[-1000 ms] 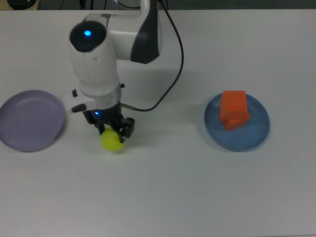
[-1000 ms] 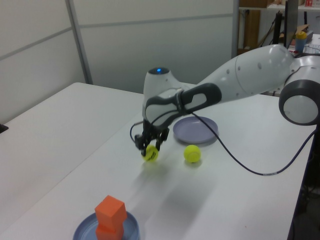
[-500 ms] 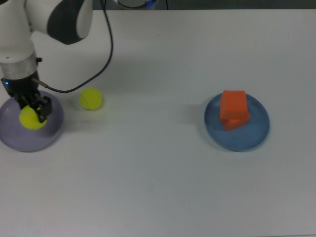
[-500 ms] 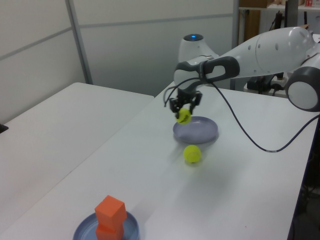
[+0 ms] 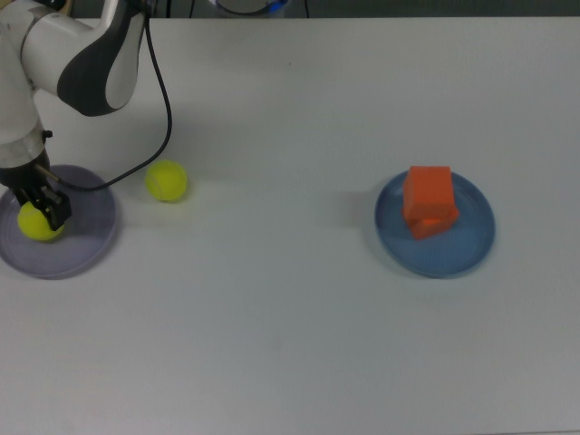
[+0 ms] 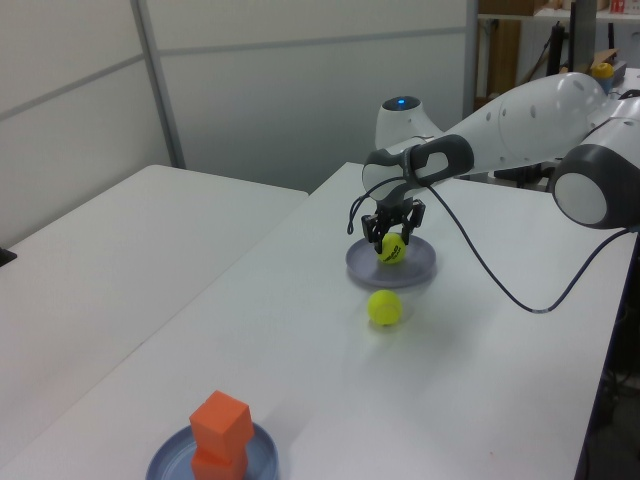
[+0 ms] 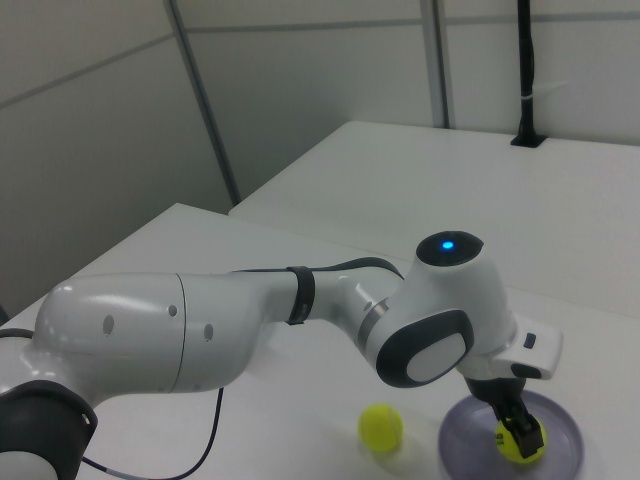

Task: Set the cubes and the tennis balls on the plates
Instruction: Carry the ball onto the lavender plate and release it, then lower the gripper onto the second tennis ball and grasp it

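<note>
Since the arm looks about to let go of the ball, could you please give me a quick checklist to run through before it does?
1. Held ball over the purple plate: ok, inside the rim in all views.
2. Ball touching the plate: cannot tell; it looks low.
3. Gripper jaws shut on the ball: ok.
4. Cable clear of the plate: cannot tell; it trails over the rim's edge in the top view.
5. Second ball placed: not ok, it lies on the table.
6. Cubes on the blue plate: ok, stacked.
</note>
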Robot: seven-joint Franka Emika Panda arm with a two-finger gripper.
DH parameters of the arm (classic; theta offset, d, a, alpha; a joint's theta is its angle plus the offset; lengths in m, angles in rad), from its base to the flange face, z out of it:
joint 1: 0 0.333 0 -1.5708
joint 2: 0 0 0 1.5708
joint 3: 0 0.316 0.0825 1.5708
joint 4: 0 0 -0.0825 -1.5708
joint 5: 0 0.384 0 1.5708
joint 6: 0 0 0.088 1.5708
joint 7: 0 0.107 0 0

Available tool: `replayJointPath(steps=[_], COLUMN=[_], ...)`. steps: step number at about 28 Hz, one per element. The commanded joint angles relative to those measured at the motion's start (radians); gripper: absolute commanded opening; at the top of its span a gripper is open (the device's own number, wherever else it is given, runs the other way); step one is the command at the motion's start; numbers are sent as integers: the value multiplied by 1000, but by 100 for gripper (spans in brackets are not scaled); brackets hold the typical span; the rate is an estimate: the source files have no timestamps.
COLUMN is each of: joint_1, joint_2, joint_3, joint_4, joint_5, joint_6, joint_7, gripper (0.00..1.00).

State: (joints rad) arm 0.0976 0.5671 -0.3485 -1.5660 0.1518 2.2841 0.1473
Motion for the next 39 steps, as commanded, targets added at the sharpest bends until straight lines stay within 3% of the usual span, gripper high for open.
replayJointPath(steps=[1,8,17,25,39], joint_1=[10,25,106,122,123], joint_2=[-3,-79,-147,-148,-190], joint_3=[-6,3,26,97,111], joint_4=[4,-3,-6,-83,-219], joint_5=[18,23,20,20,9], joint_6=[15,-14,-231,-249,-241], joint_7=[-17,-15,-57,-65,-66], gripper=[100,100,100,100,100])
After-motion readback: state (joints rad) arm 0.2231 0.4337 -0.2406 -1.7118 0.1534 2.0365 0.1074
